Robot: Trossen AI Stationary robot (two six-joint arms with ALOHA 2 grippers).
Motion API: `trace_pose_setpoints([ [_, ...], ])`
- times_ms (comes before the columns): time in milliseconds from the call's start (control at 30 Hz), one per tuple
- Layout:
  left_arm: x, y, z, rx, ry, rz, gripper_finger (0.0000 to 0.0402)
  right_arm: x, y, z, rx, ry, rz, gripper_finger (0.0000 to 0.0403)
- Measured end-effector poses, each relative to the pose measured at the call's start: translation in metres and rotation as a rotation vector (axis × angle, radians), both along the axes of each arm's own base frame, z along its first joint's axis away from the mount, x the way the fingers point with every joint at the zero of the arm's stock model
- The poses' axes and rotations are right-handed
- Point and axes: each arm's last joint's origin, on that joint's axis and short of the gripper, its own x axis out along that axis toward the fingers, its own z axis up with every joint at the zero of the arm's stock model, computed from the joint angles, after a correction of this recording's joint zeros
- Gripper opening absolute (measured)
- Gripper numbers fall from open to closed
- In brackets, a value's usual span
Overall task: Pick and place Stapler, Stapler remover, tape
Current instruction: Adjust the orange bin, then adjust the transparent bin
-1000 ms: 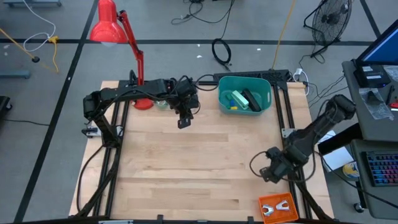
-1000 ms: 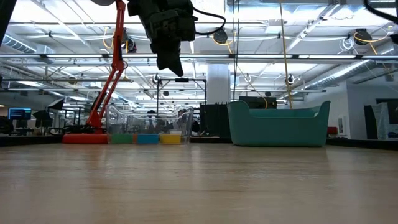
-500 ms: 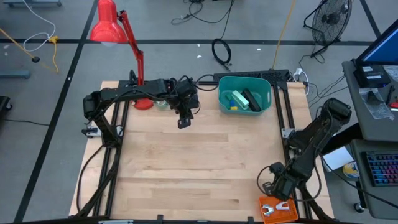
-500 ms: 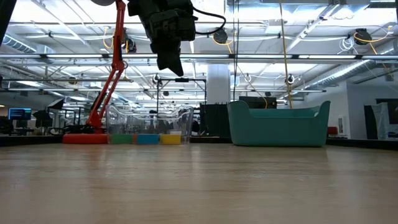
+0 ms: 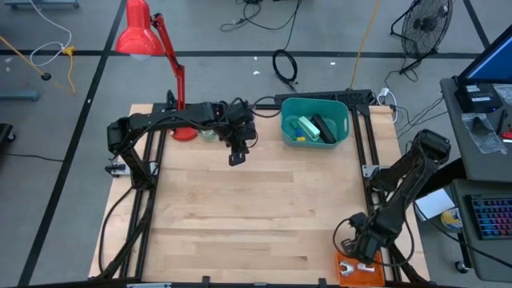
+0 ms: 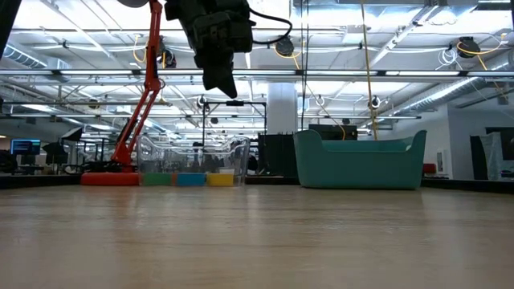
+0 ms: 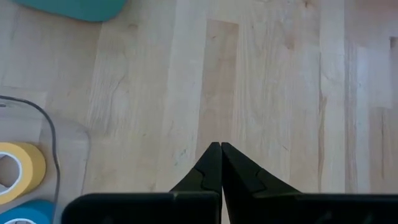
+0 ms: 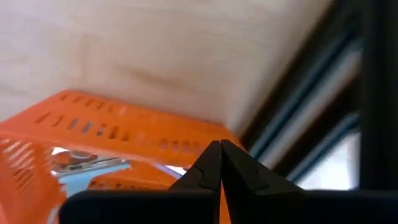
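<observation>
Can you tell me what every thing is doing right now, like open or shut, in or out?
left gripper: shut, empty, held above the table's far side.
right gripper: shut, empty, over the orange basket.
orange basket: at the table's near right corner, a metal tool inside.
teal bin: open-topped, things already inside.
stapler: lying in the teal bin.
yellow tape: on the table, not picked up.
red lamp: standing at the far left.

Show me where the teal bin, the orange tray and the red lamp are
teal bin (image 5: 287,130), high view, on its left rim.
orange tray (image 8: 118,124), right wrist view, on its slotted side wall.
red lamp (image 5: 138,32), high view, on the top of its shade.
</observation>
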Motion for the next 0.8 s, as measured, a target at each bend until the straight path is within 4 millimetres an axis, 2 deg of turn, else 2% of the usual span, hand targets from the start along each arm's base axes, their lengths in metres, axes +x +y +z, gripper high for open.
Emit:
trace_pose_setpoints([
  [133,0.001,-0.003,0.000,-0.001,0.000,-0.008,0.0001,-0.006,-0.009,0.005,-0.045,0.033,0.003,0.0000],
  [433,0.001,-0.005,0.000,-0.002,0.001,-0.005,0.0001,-0.007,-0.024,0.014,-0.113,-0.017,-0.009,0.0000],
  [667,0.004,-0.001,0.002,-0.007,-0.029,0.040,0.0001,0.015,-0.068,0.033,-0.251,-0.275,-0.052,0.0000],
  [800,-0.006,0.010,0.010,-0.020,-0.045,0.105,0.0001,0.032,-0.099,0.046,-0.329,-0.449,-0.060,0.0000],
])
